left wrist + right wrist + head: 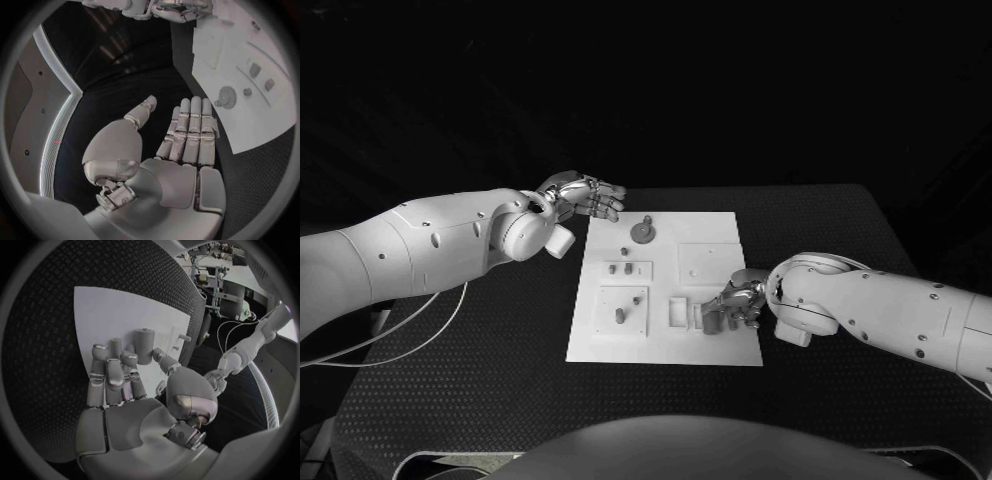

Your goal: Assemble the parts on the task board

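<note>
Dim and near monochrome, background lost to black beyond the desk (473,330). Brightest on the white board (711,345), lit from above, glare on the arm shells. Soft shadows beneath the hands. Fisheye bending of edges in both wrist views, dark vignette around each circle.

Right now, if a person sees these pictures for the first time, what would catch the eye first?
The white task board stands out most, lying in the middle of the black table with small parts on it. Next is the right robot hand, down over the board's near right part, fingers at an upright peg. The left robot hand hovers open, holding nothing, by the board's far left corner, near a round part.
</note>
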{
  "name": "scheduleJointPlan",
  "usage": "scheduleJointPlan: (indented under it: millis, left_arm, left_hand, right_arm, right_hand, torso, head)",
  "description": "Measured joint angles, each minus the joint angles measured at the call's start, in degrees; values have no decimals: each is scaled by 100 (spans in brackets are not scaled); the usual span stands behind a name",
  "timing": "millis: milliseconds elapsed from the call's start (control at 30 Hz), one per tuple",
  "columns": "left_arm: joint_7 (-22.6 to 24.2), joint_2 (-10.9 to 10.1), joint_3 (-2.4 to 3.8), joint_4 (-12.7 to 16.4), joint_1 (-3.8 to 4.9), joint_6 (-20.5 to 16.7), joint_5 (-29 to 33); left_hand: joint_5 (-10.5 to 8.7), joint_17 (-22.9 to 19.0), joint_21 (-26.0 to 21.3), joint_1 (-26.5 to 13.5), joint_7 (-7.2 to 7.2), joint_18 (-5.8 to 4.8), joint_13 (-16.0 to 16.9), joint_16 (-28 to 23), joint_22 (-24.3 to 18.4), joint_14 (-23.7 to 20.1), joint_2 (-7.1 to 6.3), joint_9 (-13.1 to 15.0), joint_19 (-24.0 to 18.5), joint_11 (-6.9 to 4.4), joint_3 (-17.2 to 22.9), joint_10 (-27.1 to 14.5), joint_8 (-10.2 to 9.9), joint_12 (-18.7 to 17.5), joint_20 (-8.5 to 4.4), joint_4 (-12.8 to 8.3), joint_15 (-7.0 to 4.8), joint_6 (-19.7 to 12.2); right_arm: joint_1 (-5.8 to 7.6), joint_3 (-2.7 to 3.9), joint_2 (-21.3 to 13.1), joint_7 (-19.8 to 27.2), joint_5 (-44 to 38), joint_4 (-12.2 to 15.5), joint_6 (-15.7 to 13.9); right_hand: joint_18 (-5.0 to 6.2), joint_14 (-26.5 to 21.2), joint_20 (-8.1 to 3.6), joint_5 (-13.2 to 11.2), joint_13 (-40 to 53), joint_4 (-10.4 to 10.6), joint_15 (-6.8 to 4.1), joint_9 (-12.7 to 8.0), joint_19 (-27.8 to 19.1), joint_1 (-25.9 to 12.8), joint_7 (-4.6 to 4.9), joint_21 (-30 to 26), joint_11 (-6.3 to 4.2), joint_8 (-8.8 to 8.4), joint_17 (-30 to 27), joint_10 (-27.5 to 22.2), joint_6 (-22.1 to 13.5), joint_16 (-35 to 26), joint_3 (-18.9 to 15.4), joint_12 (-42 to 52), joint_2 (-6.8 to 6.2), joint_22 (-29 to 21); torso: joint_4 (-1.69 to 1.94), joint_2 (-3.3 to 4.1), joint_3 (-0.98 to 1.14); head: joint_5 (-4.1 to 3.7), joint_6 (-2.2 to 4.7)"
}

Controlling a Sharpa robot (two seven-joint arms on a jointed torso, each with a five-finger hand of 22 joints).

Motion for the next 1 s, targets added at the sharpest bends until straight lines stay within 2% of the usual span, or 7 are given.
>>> scheduleJointPlan:
  millis: [200, 267, 333, 367, 567, 833, 1000]
  left_arm:
    - [-10, -7, 0, 9, 0, 3, -2]
    - [-12, -12, 0, 10, 0, 3, -3]
    - [-14, -18, 0, 14, 0, 3, -3]
    - [-15, -22, -1, 15, 0, 3, -4]
    - [-19, -41, -2, 18, 0, 3, -6]
    - [-23, -48, -2, 26, 1, 3, -9]
    - [-27, -43, -2, 26, 1, 3, -9]
  left_hand:
    - [0, 0, 0, 0, 0, 0, 0, 0, 0, 0, 0, -5, 0, 0, 0, 0, 0, 0, 0, 0, 0, 0]
    - [0, 5, 0, 0, 0, 0, 0, 0, 0, 0, 0, -5, 0, 0, 0, 0, 0, 0, 0, 0, 0, 0]
    - [0, 4, 0, 0, 0, 0, 0, 0, 0, 0, 0, -5, 0, 0, 0, 0, 0, 0, 0, 0, 0, 0]
    - [0, 5, 0, 0, 0, -1, 0, 0, 0, 0, 0, -5, 0, 0, 0, 0, 0, 0, 0, 0, 0, 0]
    - [0, 4, 0, 0, 0, -1, 0, 0, 1, 0, 0, -5, 0, 0, -13, 0, 0, 0, 0, 12, 0, 0]
    - [0, 4, 0, 0, 0, 0, -1, 0, 1, 0, 0, -4, 0, 0, -15, 0, 0, 0, 0, 15, 0, 0]
    - [0, 3, 0, 0, 0, 0, -1, 0, 1, 0, 0, -4, 0, 0, -15, 0, 0, 0, 0, 15, 0, 0]
  right_arm:
    - [-5, -1, -5, 17, -39, 34, -54]
    - [-6, -4, -22, 20, -51, 63, -91]
    - [-9, -6, -45, 22, -61, 100, -129]
    - [-11, -6, -70, 24, -66, 137, -156]
    - [25, -50, -242, 20, -75, 398, -239]
    - [372, -35, -401, -39, 116, 752, -341]
    - [458, -36, -343, -89, 373, 815, -346]
  right_hand:
    - [-1, 67, 0, -18, -43, -580, 39, -71, 0, 134, -59, 53, -11, 10, 157, 13, 118, 27, 102, 83, 282, 0]
    - [-2, 102, 0, 1, -48, -600, 38, -323, 0, 139, -90, 65, -40, 63, 214, 44, 191, 28, 90, 96, 286, 0]
    - [-3, 116, 3, 5, -63, -601, 51, -433, 3, 140, -137, 80, -71, 92, 266, 74, 239, 48, 91, 111, 287, 0]
    - [-3, 126, 6, 5, -68, -602, 61, -456, 6, 206, -153, 80, -82, 94, 295, 86, 255, 48, 91, 111, 353, 0]
    - [-3, 174, 4, 5, -93, -616, 73, -443, 48, 205, -201, 80, -103, 112, 379, 123, 322, 48, 88, 133, 402, 0]
    - [-4, 194, 13, 4, -128, -624, 67, -443, 59, 153, -220, 80, -122, 139, 416, 146, 352, 48, 81, 133, 455, -1]
    - [-4, 204, 11, 0, -137, -624, 58, -443, 79, 153, -219, 80, -113, 139, 438, 155, 353, 48, 81, 133, 455, 0]
  torso:
    - [-5, 1, 3]
    - [-7, 1, 4]
    - [-7, 1, 4]
    - [-7, 1, 4]
    - [-12, 0, 6]
    - [-14, -3, 5]
    - [-14, -2, 4]
  head:
    - [5, -1]
    - [5, -1]
    - [1, -1]
    - [-1, -1]
    - [-11, 3]
    - [-26, 16]
    - [-40, 27]
